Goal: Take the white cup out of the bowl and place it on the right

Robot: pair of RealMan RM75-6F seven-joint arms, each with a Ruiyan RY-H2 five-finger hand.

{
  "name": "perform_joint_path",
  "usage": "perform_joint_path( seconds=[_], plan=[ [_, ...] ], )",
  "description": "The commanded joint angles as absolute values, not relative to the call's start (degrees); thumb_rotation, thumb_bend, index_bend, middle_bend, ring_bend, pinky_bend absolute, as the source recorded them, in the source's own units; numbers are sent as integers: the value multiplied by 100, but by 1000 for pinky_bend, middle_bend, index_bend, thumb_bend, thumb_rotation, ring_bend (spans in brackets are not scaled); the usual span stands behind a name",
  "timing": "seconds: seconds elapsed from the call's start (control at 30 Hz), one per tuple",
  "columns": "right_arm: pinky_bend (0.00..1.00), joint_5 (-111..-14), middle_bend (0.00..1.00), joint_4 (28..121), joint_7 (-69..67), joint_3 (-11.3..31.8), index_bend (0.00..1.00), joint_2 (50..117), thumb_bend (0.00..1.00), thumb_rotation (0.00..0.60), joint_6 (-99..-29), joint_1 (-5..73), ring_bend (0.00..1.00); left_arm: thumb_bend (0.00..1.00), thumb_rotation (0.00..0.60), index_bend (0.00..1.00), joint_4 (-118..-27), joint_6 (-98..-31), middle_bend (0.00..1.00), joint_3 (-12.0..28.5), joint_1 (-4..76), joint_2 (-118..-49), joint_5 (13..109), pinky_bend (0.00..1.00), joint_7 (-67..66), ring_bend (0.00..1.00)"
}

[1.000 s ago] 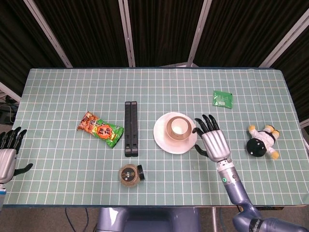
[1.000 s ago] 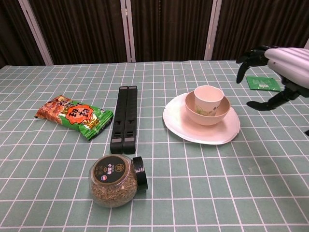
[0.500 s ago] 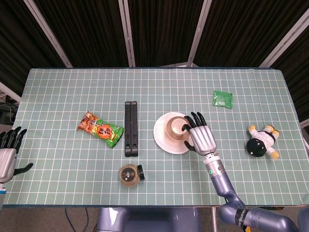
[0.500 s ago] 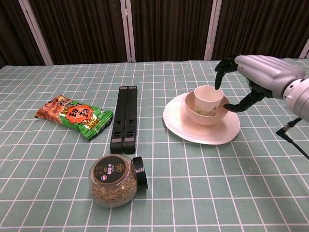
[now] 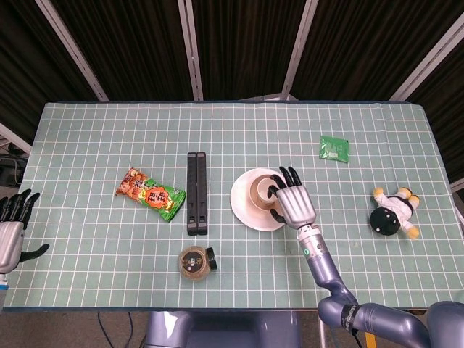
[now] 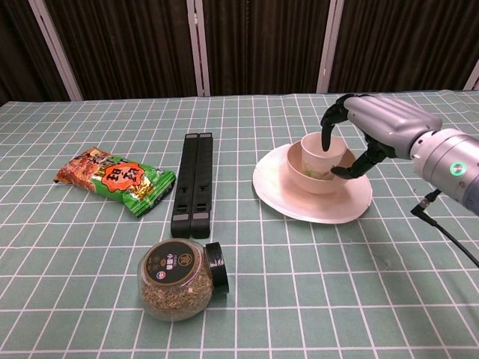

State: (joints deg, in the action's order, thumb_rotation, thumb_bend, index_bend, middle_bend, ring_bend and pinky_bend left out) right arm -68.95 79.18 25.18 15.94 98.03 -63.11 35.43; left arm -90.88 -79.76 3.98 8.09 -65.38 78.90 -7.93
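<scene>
now the right hand [image 6: 372, 124] curls its fingers around the white cup [image 6: 320, 152], left hand [image 5: 10, 233] spread.

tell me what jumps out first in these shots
The right robot hand reaches over the white cup, which sits in the bowl on a white plate mid-table. Left of it lie a bright snack packet and a jar on its side.

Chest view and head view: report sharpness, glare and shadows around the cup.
Chest view: sharp, even light, no glare on the cup; soft shadow beside the plate. Head view: sharp too, but the right hand hides part of the cup.
</scene>
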Motion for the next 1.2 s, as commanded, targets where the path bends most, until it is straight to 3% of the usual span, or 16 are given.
perform_joint_path(
  seconds=[0.03, 0.67, 0.93, 1.2],
  plan=[
    [0, -6851, 209, 7788, 2494, 1602, 492, 9882, 209, 600, -6288, 3598, 0, 0, 600, 0, -9087, -7977, 0, 396, 808, -6538, 7894, 0, -783, 0],
    [0, -6928, 261, 7192, 2244, 1550, 609, 10299, 373, 600, -6397, 3816, 0, 0, 600, 0, -9075, -7963, 0, 384, 815, -6520, 7914, 0, -705, 0],
    [0, -7185, 266, 7786, 2318, 1597, 623, 9925, 372, 600, -6819, 3720, 0, 0, 600, 0, -9076, -7950, 0, 375, 827, -6539, 7918, 0, -757, 0],
    [0, -7267, 266, 8505, 2499, 1447, 627, 8936, 367, 600, -7347, 3183, 0, 0, 600, 0, -9094, -7987, 0, 369, 815, -6544, 7932, 0, -789, 0]
  ],
)
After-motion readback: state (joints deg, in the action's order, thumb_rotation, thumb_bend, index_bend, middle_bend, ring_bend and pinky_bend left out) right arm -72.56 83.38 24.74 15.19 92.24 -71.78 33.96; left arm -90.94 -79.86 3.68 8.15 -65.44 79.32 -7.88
